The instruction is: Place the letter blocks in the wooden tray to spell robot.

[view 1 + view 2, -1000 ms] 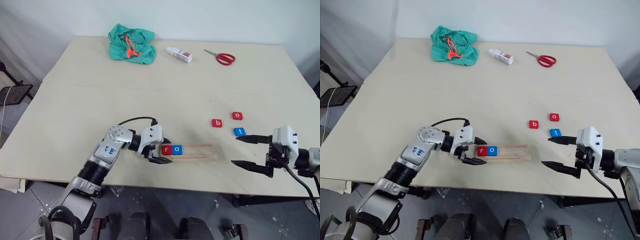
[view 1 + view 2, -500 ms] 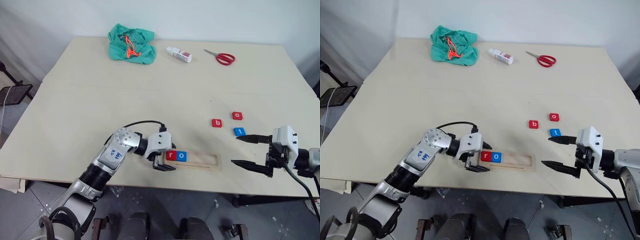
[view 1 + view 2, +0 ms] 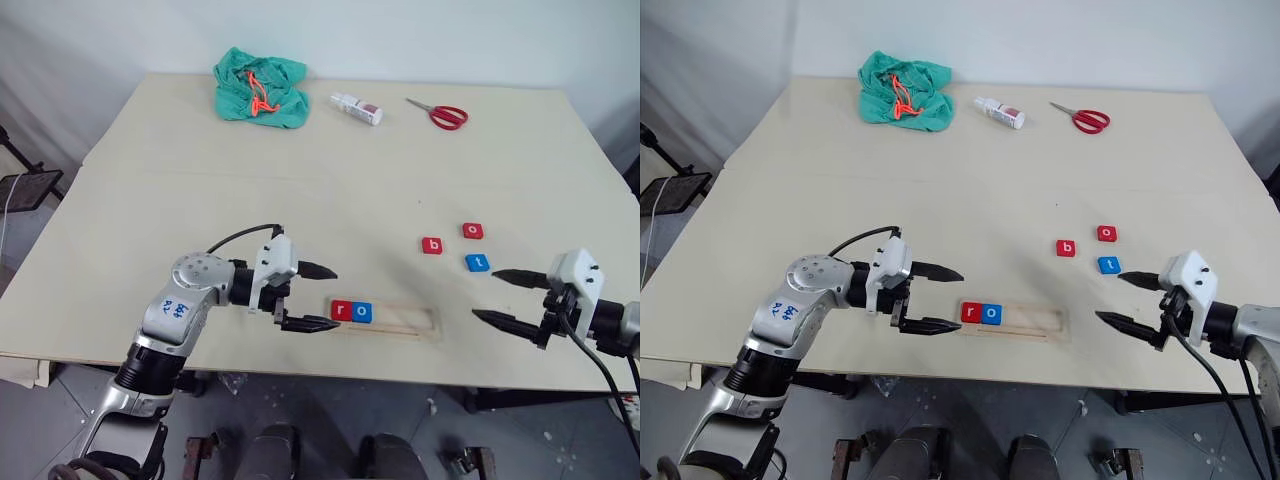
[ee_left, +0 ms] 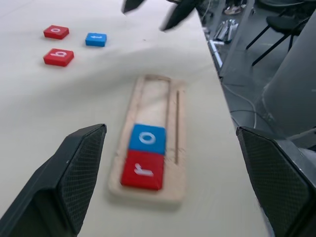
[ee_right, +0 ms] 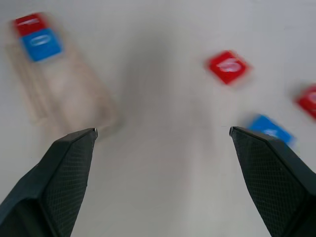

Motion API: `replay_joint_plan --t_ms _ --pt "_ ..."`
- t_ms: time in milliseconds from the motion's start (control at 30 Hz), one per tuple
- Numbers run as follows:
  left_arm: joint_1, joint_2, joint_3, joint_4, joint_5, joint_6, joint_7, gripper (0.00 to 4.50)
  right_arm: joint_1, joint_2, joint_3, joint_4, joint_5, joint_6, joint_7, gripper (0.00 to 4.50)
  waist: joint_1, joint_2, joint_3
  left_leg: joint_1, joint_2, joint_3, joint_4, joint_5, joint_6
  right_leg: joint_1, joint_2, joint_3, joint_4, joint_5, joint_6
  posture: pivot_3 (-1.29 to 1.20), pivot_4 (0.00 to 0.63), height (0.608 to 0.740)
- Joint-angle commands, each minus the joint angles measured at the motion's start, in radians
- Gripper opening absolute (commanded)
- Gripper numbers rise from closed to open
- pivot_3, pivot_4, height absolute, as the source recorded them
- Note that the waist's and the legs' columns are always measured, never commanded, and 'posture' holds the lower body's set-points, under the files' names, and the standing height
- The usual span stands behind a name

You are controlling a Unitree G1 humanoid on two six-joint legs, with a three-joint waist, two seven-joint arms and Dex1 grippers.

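Note:
The wooden tray [image 3: 405, 322] lies near the table's front edge, with a red "r" block [image 3: 341, 311] and a blue "o" block [image 3: 362, 312] side by side at its left end. Loose on the table behind it are a red "b" block [image 3: 432, 245], a red "o" block [image 3: 472, 231] and a blue "t" block [image 3: 477, 263]. Just left of the tray my left gripper [image 3: 310, 297] hovers open and empty, pointing right at it. At the front right my right gripper [image 3: 487, 296] is open and empty, close to the blue "t".
At the back of the table [image 3: 200, 200] lie a green cloth [image 3: 258, 88] with an orange cord, a small white bottle [image 3: 357, 108] and red-handled scissors [image 3: 438, 113]. The front table edge runs just below the tray.
My left gripper has pulled back to the left, off the tray's left end, and risen a little. The tray sits slightly further right than a second ago. My right gripper shifted slightly right.

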State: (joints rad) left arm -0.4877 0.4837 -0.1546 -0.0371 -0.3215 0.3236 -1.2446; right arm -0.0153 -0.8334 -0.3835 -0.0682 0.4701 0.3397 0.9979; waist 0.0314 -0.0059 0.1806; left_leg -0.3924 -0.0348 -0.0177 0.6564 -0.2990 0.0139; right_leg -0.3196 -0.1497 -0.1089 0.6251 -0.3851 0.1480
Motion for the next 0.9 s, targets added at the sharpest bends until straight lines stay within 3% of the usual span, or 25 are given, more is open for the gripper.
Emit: replay_joint_plan --t_ms 33,367,900 --pt "0.036 0.004 0.029 0.059 -0.029 -0.146 -0.065 4.47 0.072 0.093 -0.056 -0.117 0.033 0.026 -0.129 4.5 0.0 0.0 0.0 0.0 0.0 0.0 0.0 0.0 0.0 0.0 0.0 0.0 0.0 0.0 0.0 0.0 0.15 0.74" --pt "0.07 -0.056 0.063 0.188 -0.025 -0.359 -0.029 4.47 0.153 0.226 -0.073 -0.272 0.063 0.066 -0.306 4.5 -0.005 0.001 0.0 0.002 0.0 0.0 -0.001 0.0 0.0 -0.001 0.0 0.003 0.001 0.0 0.0 0.0 0.15 0.74" --pt "0.097 -0.021 0.073 0.18 -0.026 -0.366 -0.038 4.47 0.169 0.237 -0.065 -0.299 0.072 0.064 -0.347 4.5 -0.006 0.001 0.0 0.003 0.0 0.0 -0.002 0.0 0.0 -0.001 0.0 0.004 0.001 0.0 0.0 0.0 0.15 0.74"
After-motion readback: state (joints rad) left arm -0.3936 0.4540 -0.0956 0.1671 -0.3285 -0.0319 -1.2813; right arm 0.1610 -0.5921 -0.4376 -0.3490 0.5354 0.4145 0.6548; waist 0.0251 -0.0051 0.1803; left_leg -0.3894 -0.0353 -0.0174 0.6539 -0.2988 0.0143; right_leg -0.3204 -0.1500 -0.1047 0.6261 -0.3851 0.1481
